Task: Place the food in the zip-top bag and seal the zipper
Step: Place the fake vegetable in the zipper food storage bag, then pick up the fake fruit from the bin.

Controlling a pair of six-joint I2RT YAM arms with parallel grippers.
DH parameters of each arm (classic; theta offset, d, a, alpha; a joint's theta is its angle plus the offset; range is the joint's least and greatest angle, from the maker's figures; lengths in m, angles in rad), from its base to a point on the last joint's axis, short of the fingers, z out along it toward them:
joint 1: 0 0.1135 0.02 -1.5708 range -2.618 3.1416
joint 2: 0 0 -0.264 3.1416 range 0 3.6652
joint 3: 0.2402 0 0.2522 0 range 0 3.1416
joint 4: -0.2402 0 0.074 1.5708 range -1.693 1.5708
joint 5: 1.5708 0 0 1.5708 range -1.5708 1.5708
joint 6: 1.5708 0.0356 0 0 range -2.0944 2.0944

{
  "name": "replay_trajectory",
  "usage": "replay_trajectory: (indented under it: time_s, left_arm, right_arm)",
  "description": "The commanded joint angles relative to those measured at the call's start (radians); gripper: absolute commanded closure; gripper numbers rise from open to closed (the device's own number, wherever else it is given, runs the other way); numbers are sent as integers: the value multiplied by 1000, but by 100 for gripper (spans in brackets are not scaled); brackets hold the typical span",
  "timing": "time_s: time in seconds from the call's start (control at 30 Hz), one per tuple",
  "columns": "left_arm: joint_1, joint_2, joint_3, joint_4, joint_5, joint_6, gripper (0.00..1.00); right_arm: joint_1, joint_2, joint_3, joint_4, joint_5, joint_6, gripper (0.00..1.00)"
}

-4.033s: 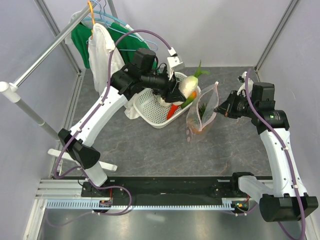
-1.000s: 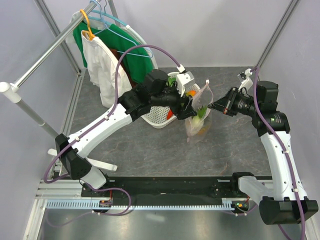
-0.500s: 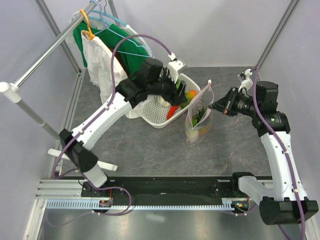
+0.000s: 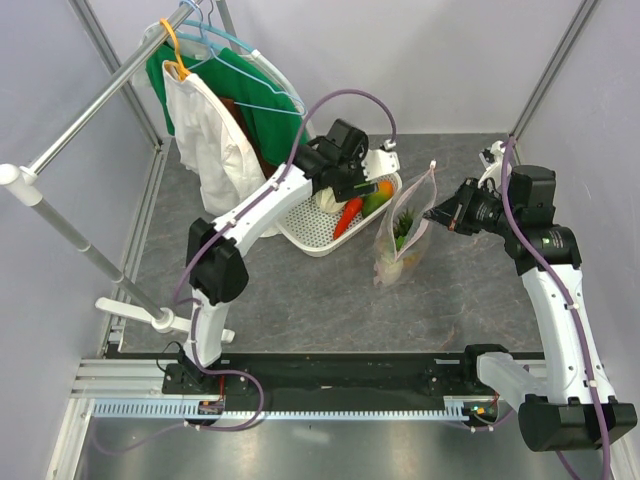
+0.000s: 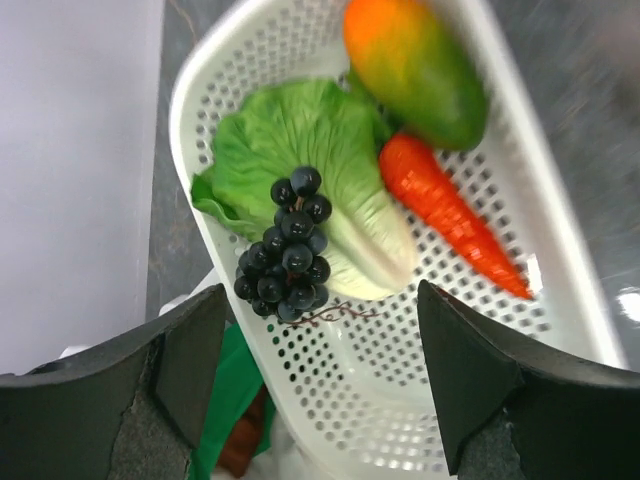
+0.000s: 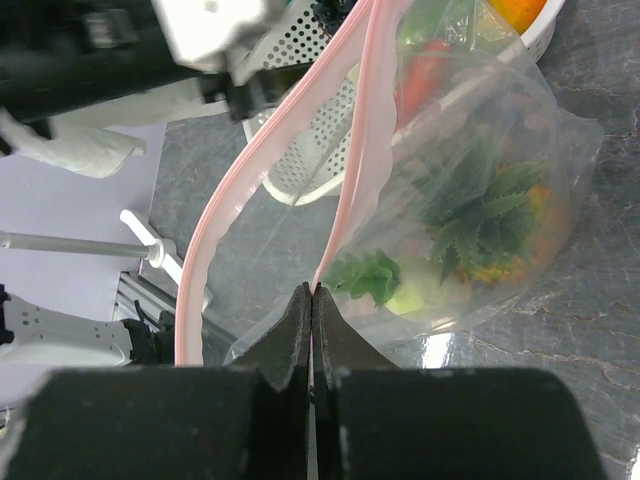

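At the far left of the top view, a clothes rail carries a white and a green garment on hangers. The left end effector hangs above a white basket on the grey bench, its fingers spread wide with nothing between them. In the basket lie a lettuce leaf with a dark grape bunch on top of it. Beside them are an orange-and-green fruit and a red carrot that touches the fruit.

Just right of the basket stands the bag, clear and slumped at its base, its mouth upward. Green leafy pieces and something orange sit inside it. The pink zipper strip is parted, its two sides apart along most of the mouth. The right end effector is pinched narrow on the middle of one side of that strip, holding the bag up.
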Motion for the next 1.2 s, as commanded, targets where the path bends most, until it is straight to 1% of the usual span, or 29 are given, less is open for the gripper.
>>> replay_trajectory:
  time_s: [0.0,0.13,0.27,0.3,0.33,0.5,0.53,0.63,0.9,0.97,1.0,1.07,1.1,1.17]
  left_arm:
    - [43,90,31,2,-123,234,17]
    - [74,142,45,28,-126,287,20]
    - [100,178,41,76,-132,305,21]
    - [105,191,41,94,-134,308,23]
    - [112,196,41,102,-134,307,28]
    - [121,208,27,134,-118,311,35]
    - [121,205,24,134,-114,314,39]
    - [121,202,12,136,-89,326,46]
    - [121,189,-42,133,-40,359,48]
    - [123,192,-44,133,-37,363,53]
    - [123,195,-44,133,-35,365,60]
    - [126,190,-38,131,-26,363,69]
    - [126,181,-39,131,-20,360,79]
    - [125,166,-38,127,-16,353,88]
  right_arm:
    - [-2,-2,14,5,21,-23,100]
    - [-2,-5,17,-4,21,-31,100]
    - [-2,1,14,-5,20,-31,100]
    - [0,3,17,-5,20,-31,100]
    - [-2,4,17,-5,18,-31,100]
    - [-2,1,15,-9,18,-40,100]
    - [-2,0,14,-9,18,-40,100]
    - [-2,3,9,-9,18,-41,100]
    - [0,9,11,-9,15,-42,100]
    - [-2,6,12,-10,13,-43,100]
    - [-2,6,14,-10,15,-43,100]
    - [0,7,14,-10,13,-43,100]
    - [-2,7,15,-10,13,-45,100]
    - [-2,7,15,-10,16,-45,100]
